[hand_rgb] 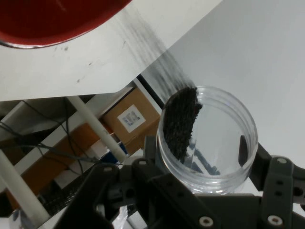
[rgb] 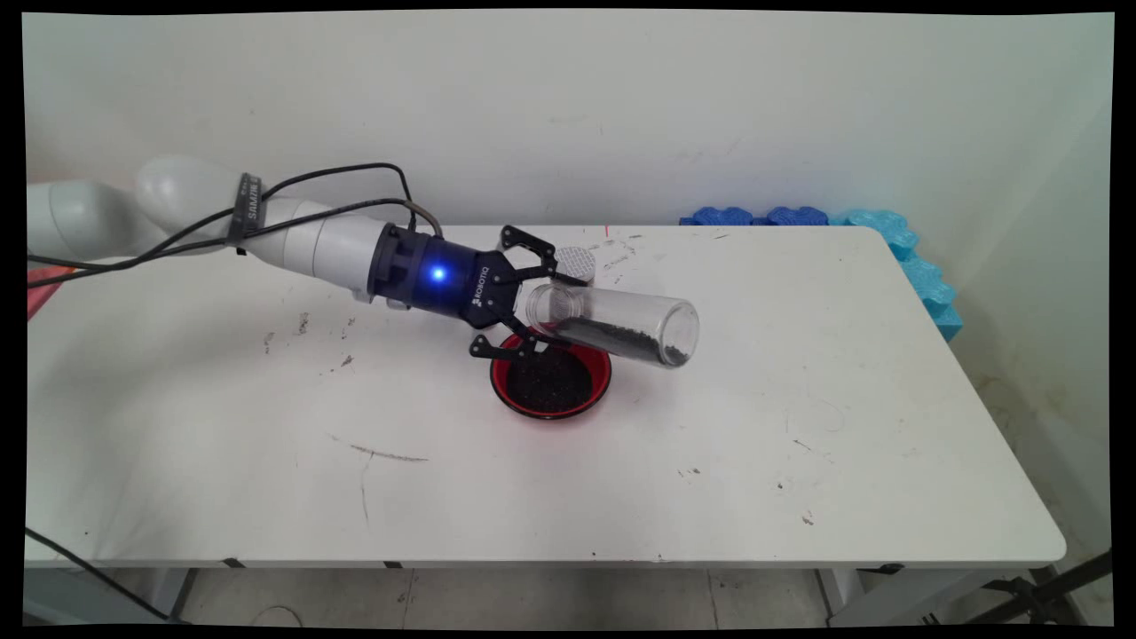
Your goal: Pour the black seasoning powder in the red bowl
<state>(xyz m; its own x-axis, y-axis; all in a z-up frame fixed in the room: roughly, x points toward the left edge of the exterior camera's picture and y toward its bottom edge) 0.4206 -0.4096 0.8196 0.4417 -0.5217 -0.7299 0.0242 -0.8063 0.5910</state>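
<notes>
My gripper (rgb: 552, 309) is shut on a clear glass jar (rgb: 612, 324), held almost on its side with its far end pointing right. Black granules (rgb: 612, 339) lie along the jar's lower wall. Just below the fingers, a red bowl (rgb: 550, 380) of black granules stands on the white table (rgb: 799, 444). In the hand view the jar (hand_rgb: 207, 138) sits between the fingers (hand_rgb: 143, 162), with granules (hand_rgb: 180, 124) piled on its left side. Dark blurred streaks run from its rim toward the red bowl (hand_rgb: 47, 19) at the top left.
A round perforated lid (rgb: 575, 263) lies on the table just behind the gripper. Blue foam pieces (rgb: 923, 266) line the table's far right corner. Black cables (rgb: 311, 191) hang along the arm. A cardboard box (hand_rgb: 133, 117) shows beyond the table edge.
</notes>
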